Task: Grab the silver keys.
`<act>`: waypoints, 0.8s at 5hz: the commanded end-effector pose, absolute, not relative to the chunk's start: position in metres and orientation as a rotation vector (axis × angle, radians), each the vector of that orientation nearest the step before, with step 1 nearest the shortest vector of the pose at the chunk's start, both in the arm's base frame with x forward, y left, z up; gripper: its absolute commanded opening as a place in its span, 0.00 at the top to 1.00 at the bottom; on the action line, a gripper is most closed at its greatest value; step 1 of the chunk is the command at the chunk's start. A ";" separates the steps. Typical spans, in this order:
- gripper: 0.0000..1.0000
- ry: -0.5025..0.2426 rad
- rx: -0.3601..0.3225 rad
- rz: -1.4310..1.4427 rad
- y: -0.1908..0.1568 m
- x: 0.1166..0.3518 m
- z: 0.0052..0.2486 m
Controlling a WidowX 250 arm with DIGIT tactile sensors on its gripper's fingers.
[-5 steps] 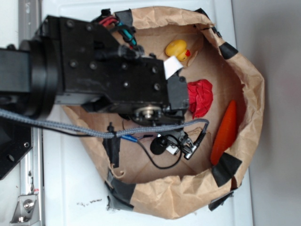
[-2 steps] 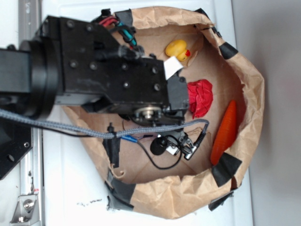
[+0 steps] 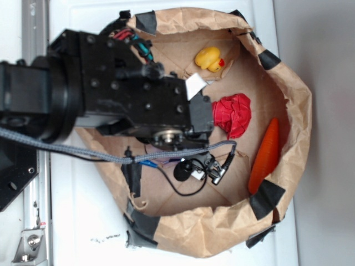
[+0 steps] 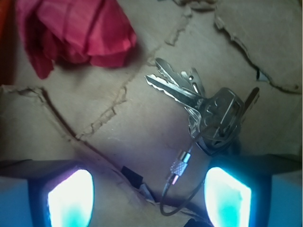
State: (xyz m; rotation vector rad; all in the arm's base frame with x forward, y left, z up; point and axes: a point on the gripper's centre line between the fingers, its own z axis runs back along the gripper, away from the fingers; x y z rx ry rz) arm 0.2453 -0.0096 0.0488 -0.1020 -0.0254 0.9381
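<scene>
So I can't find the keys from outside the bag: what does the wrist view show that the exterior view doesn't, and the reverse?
Only the wrist view shows the shiny silver metal keys on their thin wire loop, lying on brown paper just ahead of the open pincer. Only the exterior view shows the yellow rubber duck, the long orange carrot, the taped brown paper bag and the black arm, which hides the keys. Both show the crumpled red cloth.

We see bare cardboard floor (image 4: 118, 137) around the silver keys (image 4: 203, 109); the red cloth (image 4: 75, 33) lies apart, and tall paper walls (image 3: 297, 111) hem us in.
</scene>
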 end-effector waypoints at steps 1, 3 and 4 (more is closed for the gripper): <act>0.00 -0.048 -0.043 0.955 -0.002 0.251 0.028; 1.00 -0.095 -0.035 0.989 0.003 0.239 0.024; 1.00 -0.098 -0.037 0.983 0.002 0.238 0.024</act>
